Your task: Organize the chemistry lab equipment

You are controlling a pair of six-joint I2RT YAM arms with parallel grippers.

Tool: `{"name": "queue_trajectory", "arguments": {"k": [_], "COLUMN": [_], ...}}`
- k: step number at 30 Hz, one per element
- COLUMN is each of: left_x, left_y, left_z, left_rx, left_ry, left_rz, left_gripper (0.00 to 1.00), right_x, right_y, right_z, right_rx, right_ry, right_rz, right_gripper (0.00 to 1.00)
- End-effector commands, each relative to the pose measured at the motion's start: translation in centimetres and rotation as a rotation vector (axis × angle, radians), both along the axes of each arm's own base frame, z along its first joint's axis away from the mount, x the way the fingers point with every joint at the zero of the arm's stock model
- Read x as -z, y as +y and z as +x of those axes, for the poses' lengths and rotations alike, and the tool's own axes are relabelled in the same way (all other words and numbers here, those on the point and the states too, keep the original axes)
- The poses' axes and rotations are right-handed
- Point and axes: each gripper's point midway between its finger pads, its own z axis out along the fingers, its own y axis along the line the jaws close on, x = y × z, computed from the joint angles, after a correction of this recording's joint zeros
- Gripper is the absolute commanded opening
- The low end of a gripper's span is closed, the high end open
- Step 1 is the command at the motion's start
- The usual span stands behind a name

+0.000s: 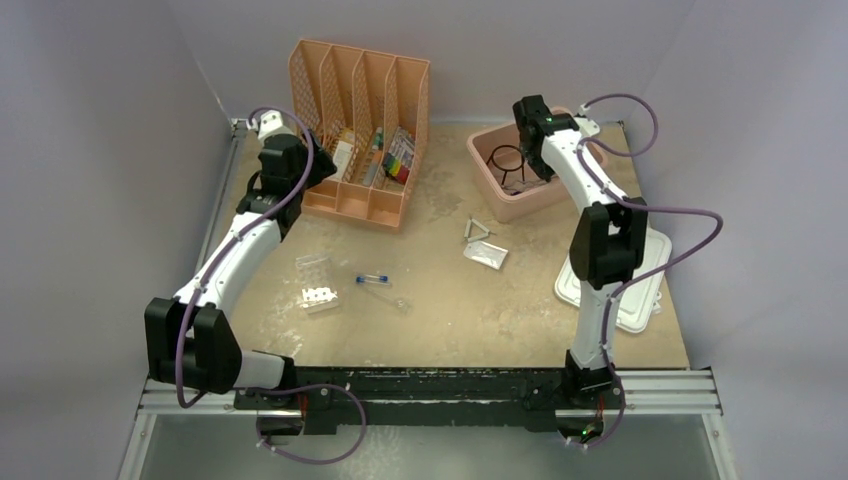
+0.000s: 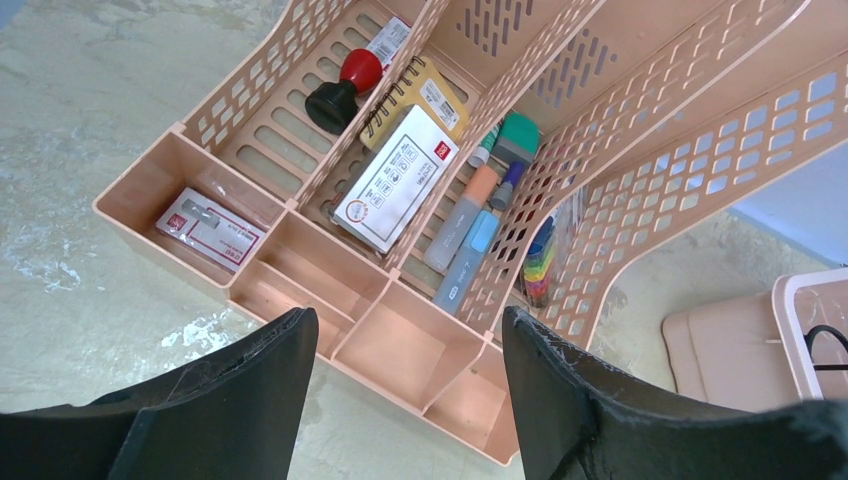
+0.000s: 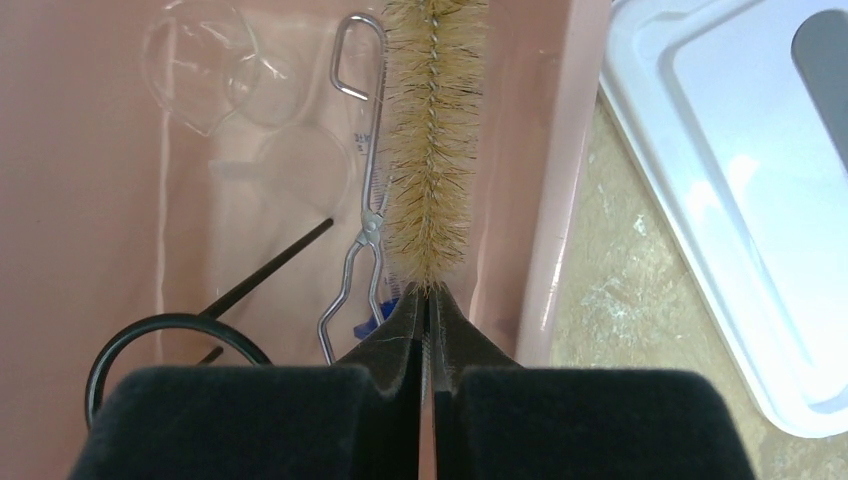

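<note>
The right hand (image 3: 428,300) is pressed together on the wire stem of the bristle brush (image 3: 430,130), pinching it just below the bristles. The brush points straight away from the fingers, inside the pink tub (image 3: 90,150), along the wall that faces the white lid (image 3: 740,200). Whether the bristles touch the tub floor cannot be told. Just beside the brush in the tub lie the metal tongs (image 3: 365,220), and further across are the black wire ring with stem (image 3: 150,345) and a clear funnel (image 3: 215,75). The tub sits at the far right of the bench (image 1: 450,330), with the lid on its near side.

The left hand (image 2: 405,320) is spread and empty, hanging over the near end of the peach file organizer (image 2: 640,130) at the far left; stationery fills its slots.

Out on the open bench, well apart from both hands, the white tube rack (image 1: 318,296) lies left of centre with a blue-capped clear tube (image 1: 374,279) just to its right. The wire triangle (image 1: 479,229) lies nearer the tub.
</note>
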Motion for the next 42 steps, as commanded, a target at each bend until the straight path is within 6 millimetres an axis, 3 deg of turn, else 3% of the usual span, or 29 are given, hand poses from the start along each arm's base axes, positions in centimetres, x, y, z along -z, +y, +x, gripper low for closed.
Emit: {"name": "queue_trajectory", "arguments": {"k": [1,16,23,32,36,42], "left_x": [-2.1,-2.3,-2.3,-2.9,-3.1,-3.2], "left_y": [0.3,0.5,0.6,0.3,-0.1,-0.5], "left_z": [0.0,0.1,0.1,0.6,0.9,1.2], "left_rx": [-0.008,-0.015,-0.020,-0.010,0.011,0.026], "left_ry": [-0.068,-0.061,-0.058,-0.072,-0.080,-0.090], "left_rz": [-0.006,0.007,0.013,0.005,-0.002,-0.017], "left_gripper": [0.67,0.67,0.67,0.67,0.67,0.67], "right_x": [-1.4,1.5,1.4,-3.1,-6.7,-10.9], "right_y": [-0.3,-0.9,-0.6,-0.7,-1.5,0.8], "right_z": [0.3,0.8,1.3,2.4,2.9,4.2], "right_rx": [0.076,0.137,0.127,0.027,-0.077,-0.427], "right_ry": [-0.057,-0.030,-0.041,-0.175,-0.216,-0.278], "right_rz": [0.035,0.076,0.098,0.072,-0.027,-0.098], "right_gripper": [0.00,0.00,0.14,0.45,0.47,0.49]}}
